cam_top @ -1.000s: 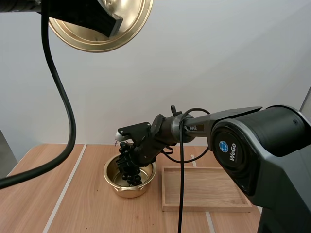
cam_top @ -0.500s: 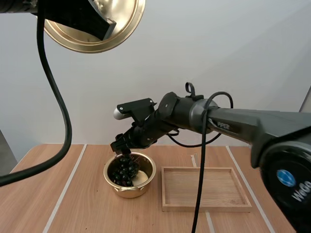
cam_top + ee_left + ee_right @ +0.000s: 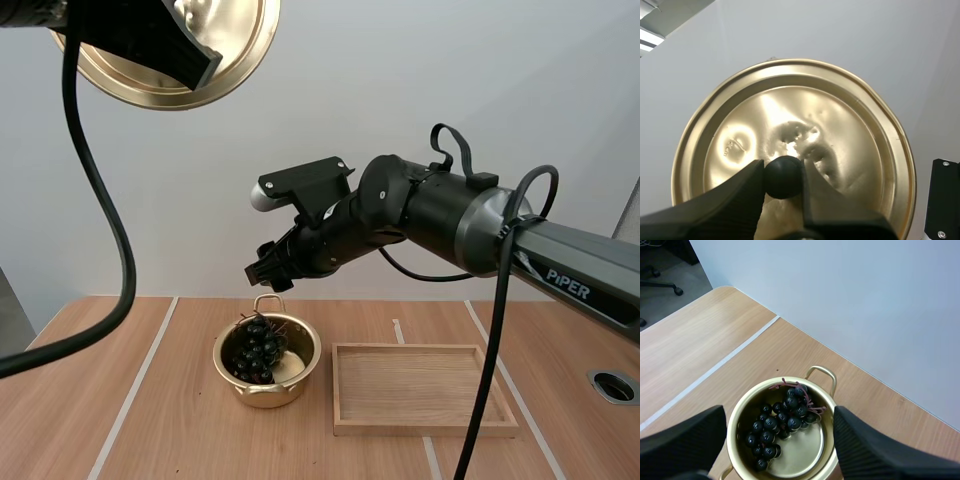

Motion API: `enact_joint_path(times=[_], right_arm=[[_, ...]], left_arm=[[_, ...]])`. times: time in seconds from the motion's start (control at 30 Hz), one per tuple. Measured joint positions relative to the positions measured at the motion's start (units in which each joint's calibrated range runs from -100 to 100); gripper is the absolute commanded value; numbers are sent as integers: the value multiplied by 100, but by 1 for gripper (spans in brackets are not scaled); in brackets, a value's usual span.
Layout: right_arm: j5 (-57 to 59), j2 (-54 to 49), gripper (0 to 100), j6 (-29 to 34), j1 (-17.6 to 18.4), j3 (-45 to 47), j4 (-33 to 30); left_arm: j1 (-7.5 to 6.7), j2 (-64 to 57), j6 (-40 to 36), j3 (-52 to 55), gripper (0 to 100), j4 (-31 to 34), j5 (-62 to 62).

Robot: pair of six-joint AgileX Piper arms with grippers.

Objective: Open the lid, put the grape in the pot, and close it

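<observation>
The left jaws are clamped on the black knob (image 3: 782, 176) of the lid (image 3: 855, 130), which hangs high in the air. The right jaws stand apart, empty. Directly below them the grapes (image 3: 256, 348) lie inside the pot (image 3: 262, 393) on the table (image 3: 60, 400).

The pot (image 3: 266, 392) and lid (image 3: 840, 130) are finished in shiny gold — the lid's knob (image 3: 782, 177) in black. The grapes (image 3: 775, 426) are seen as near-black, reddish-stemmed. Pale wood grain is shown by tray (image 3: 425, 428) and table (image 3: 60, 420) — the latter white-lined.
</observation>
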Motion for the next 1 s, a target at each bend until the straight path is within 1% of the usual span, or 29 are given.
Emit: enact_joint_path(times=[0.03, 0.07, 0.1, 0.13, 0.17, 0.3, 0.37, 0.5, 0.73, 0.87, 1.0], right_arm=[[1, 0, 60, 11, 0, 0, 0], [18, 0, 37, 46, 0, 0, -15], [18, 0, 24, 58, 0, 0, -28], [31, 0, 4, 76, 0, 0, -29], [31, 0, 0, 76, 0, 0, -37], [-173, 0, 0, 85, 0, 0, -37], [-513, 31, 0, 85, 0, 0, -37], [-859, 295, 0, 85, 0, 0, 16], [-1440, 1511, 0, 85, 0, 0, 91], [-1714, 2032, 0, 85, 0, -79, 91], [-1879, 2305, 0, 85, 3, -228, 91]], left_arm=[[0, 0, 0, 0, 0, 0, 0], [0, 0, 0, 0, 0, 0, 0], [0, 0, 0, 0, 0, 0, 0], [0, 0, 0, 0, 0, 0, 0], [0, 0, 0, 0, 0, 0, 0], [0, 0, 0, 0, 0, 0, 0], [0, 0, 0, 0, 0, 10, 0], [0, 0, 0, 0, 0, 10, 0], [0, 0, 0, 0, 0, 10, 0], [0, 0, 0, 0, 0, 10, 0], [0, 0, 0, 0, 0, 10, 0]])
